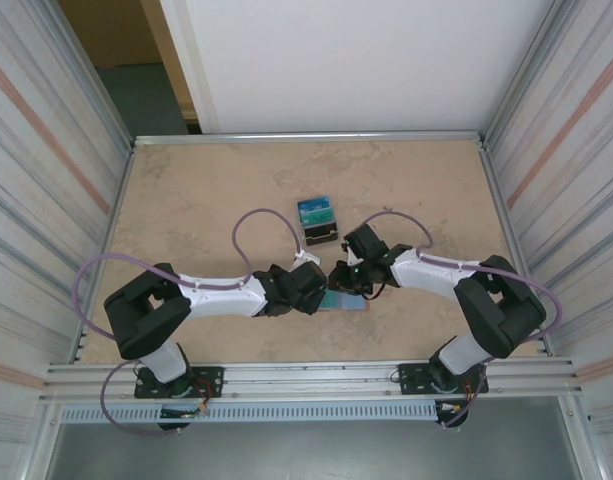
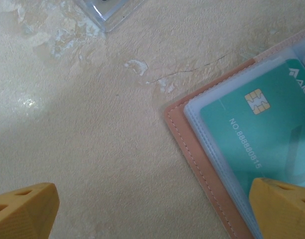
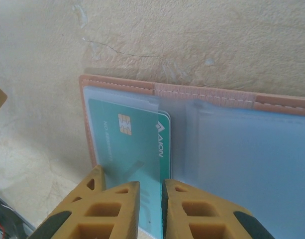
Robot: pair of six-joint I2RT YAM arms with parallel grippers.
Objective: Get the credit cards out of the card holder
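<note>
- I saw the card holder (image 1: 348,302) lying open and flat on the tabletop (image 1: 206,190) between both arms, long axis running left-right.
- 1 teal card (image 3: 137,144) sat in a clear sleeve, long axis crosswise to the holder, chip end away from the right fingers (image 3: 112,209).
- Those fingers stood nearly together at the card's near end; I could not tell whether they gripped it.
- The left fingers (image 2: 23,211) were spread wide, holding nothing.

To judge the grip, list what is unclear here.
Top view: arms hide most of the wallet.
Right wrist view: right pincer covers the near edge of the teal card; grip unclear.
Left wrist view: frame edge cuts off the card's logo.
Top view: cards in the stand too small to count.
</note>
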